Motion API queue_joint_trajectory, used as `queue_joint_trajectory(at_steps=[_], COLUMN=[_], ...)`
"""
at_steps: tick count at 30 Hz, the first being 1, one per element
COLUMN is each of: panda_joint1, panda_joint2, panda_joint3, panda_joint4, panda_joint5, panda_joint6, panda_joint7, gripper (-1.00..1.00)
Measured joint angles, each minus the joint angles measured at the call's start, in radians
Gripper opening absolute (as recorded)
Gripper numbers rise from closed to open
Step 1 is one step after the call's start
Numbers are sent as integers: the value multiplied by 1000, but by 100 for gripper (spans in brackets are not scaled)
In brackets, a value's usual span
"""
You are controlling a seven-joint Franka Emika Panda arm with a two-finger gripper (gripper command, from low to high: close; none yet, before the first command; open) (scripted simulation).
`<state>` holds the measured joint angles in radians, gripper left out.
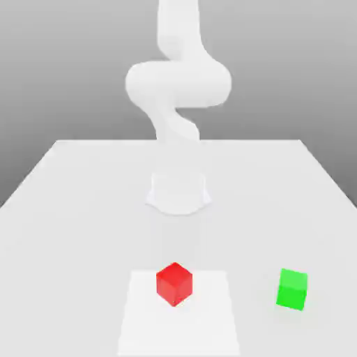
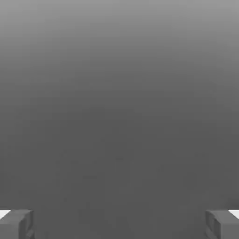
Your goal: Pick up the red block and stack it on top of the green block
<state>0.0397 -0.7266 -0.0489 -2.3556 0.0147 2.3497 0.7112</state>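
Lying apparently outside pincer (image 2: 119, 224): red block (image 1: 173, 283)

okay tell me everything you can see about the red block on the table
The red block is a small bright red cube with plain, glossy faces and no markings. It sits flat on the white table, turned so one vertical edge faces the exterior view, with its top and two side faces showing. It rests on a slightly lighter square patch of the tabletop. Nothing else touches it; the small bright green cube stands apart toward the exterior view's right.
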Motion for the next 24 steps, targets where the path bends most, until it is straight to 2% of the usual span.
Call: queue_joint_trajectory(at_steps=[6, 12, 15, 17, 20, 24], panda_joint1=[100, 175, 193, 191, 192, 188], panda_joint2=[212, 429, 552, 642, 722, 806], panda_joint3=[-112, -182, -198, -203, -202, -182], panda_joint4=[-149, -300, -384, -446, -467, -456], panda_joint5=[37, 56, 40, -6, -11, 53], panda_joint6=[136, 273, 354, 417, 479, 549], panda_joint7=[-245, -482, -599, -661, -707, -761], gripper=[0, 0, 0, 0, 0, 0])
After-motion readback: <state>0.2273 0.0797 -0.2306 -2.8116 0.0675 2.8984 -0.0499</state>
